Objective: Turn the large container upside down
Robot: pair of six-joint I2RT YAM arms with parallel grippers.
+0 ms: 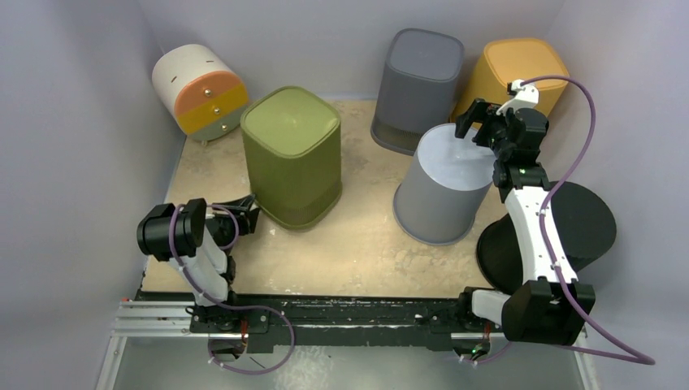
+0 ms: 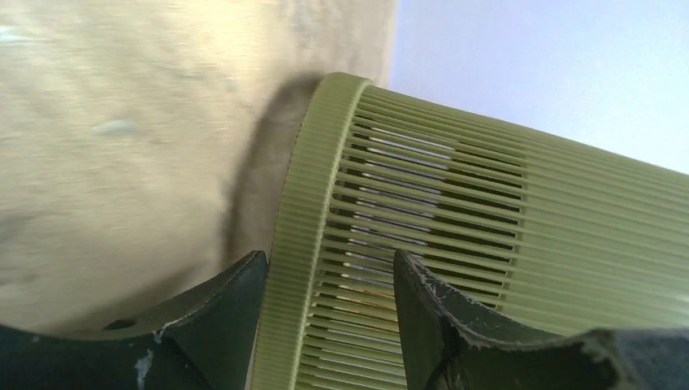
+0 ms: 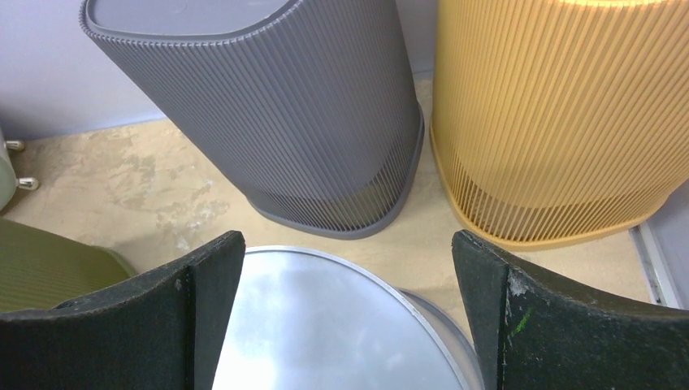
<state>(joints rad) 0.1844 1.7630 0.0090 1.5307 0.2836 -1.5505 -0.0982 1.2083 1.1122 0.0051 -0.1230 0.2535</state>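
A tall olive-green ribbed bin (image 1: pixel 292 154) stands base-up at the left-centre of the table. My left gripper (image 1: pixel 248 213) is open, low at its near-left bottom corner. In the left wrist view the fingers (image 2: pixel 329 260) lie either side of the bin's thick bottom rim and slatted wall (image 2: pixel 528 211). A silver round bin (image 1: pixel 443 191) stands base-up at the right-centre. My right gripper (image 1: pixel 479 122) is open just above its far edge. In the right wrist view the fingers (image 3: pixel 348 244) straddle its flat shiny base (image 3: pixel 325 325) without touching it.
A dark grey ribbed bin (image 1: pixel 418 81) and a yellow ribbed bin (image 1: pixel 520 73) stand base-up at the back, also in the right wrist view (image 3: pixel 268 106) (image 3: pixel 561 122). A white-and-orange drawer unit (image 1: pixel 199 89) leans at the back left. A black round container (image 1: pixel 569 236) sits by the right arm.
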